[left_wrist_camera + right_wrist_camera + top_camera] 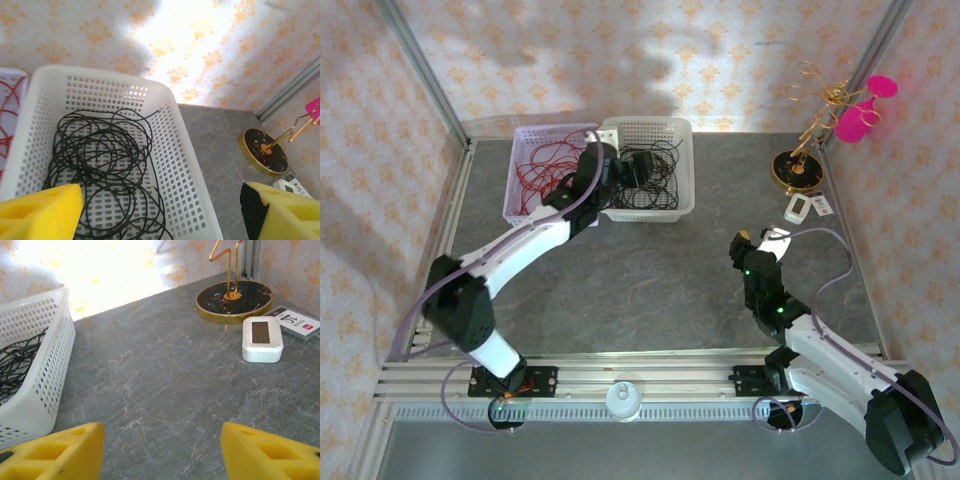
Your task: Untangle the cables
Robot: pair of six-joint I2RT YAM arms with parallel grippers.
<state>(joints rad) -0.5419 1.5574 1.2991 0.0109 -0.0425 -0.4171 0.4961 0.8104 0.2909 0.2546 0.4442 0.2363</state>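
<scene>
The white basket (645,125) stands at the far side of the grey counter (650,280). The black cables (105,160) lie inside it as a loose coil of overlapping loops spread over its floor, one end running up toward its far right corner. Touching the white basket's left wall is a pale lilac basket (535,130), and the red cables (542,165) lie in that one, a curly heap apart from the black ones.

The left pincer (160,215) hangs over the near left part of the white basket, above the black coil. Its yellow fingers (45,210) stand wide apart, and nothing is held between them.

The right pincer (162,450) is well to the right of the white basket and nearer the arm bases, low over bare counter. It is open too, with only grey surface between its yellow tips.

Further right of the white basket, near the counter's far right corner, stands a gold wire stand (234,300) on a round black base. A small white box (262,338) lies just beside that base, with a flat card (295,322) next to it.
</scene>
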